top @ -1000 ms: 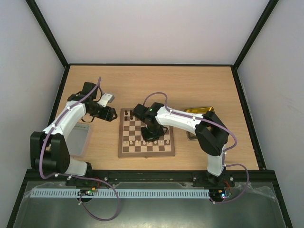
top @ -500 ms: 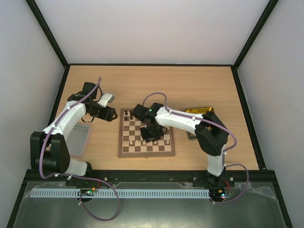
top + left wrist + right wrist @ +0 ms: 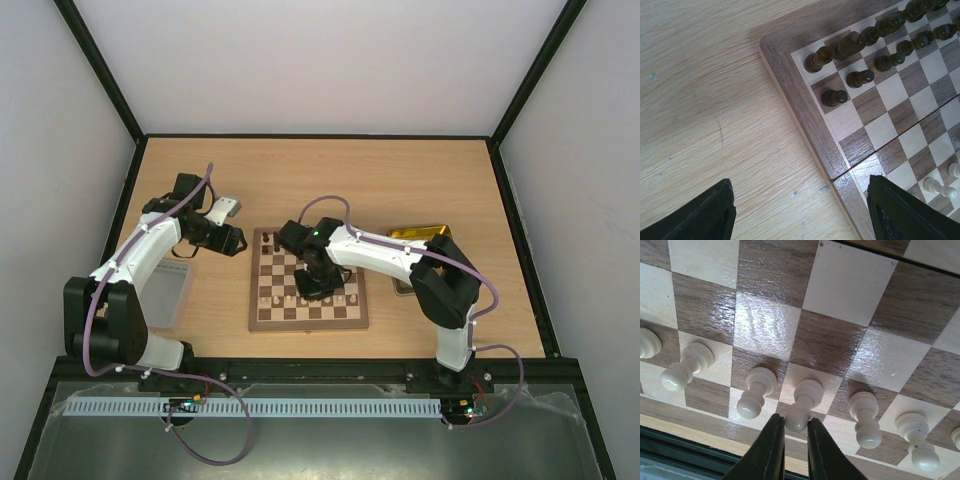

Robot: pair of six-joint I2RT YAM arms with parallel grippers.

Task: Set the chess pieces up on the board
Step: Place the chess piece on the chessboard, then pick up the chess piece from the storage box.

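Cream pawns (image 3: 756, 388) are standing in a line across the lower part of the right wrist view, and dark pieces (image 3: 860, 44) are filling two rows at the upper right of the left wrist view. The board (image 3: 300, 322), lying mid-frame in the top view, is looking well advanced, though its bottom row seems bare, so cream's larger pieces are probably remaining. The right gripper (image 3: 796, 440) is reaching down over the board, its narrowed jaws flanking the middle pawn (image 3: 801, 399), and I cannot tell whether they are pinching it. The left gripper (image 3: 800, 202) is hovering released beside the board's upper left corner
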